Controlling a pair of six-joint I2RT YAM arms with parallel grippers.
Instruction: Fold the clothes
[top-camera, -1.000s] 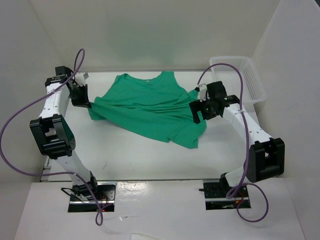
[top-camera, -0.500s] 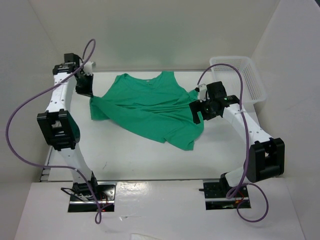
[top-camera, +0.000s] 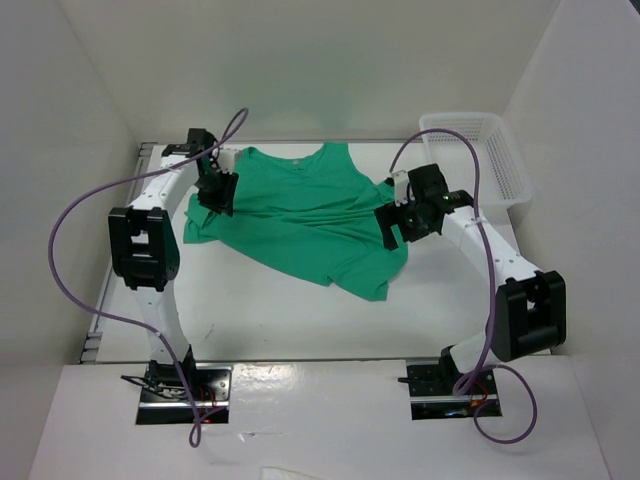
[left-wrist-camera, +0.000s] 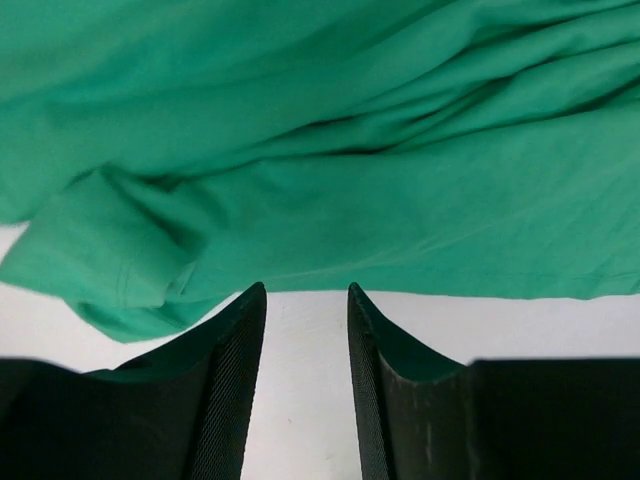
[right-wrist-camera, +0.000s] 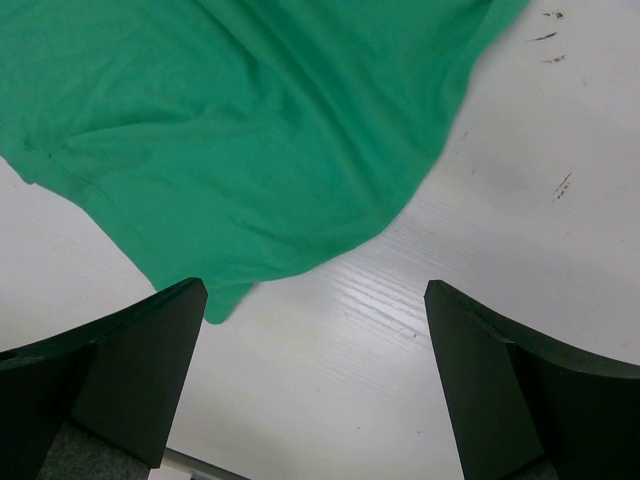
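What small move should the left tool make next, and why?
Probably open wider and dip onto the green T-shirt's crumpled sleeve nearby: the left tool hovers empty, jaws only partly apart, over the table, and the shirt lies unfolded.

No lettering, label, brand, number or sign can be read in any view. The T-shirt (top-camera: 300, 210) shows plain green fabric without print, and the few dark marks on the table (right-wrist-camera: 500, 250) are scuffs, not writing.
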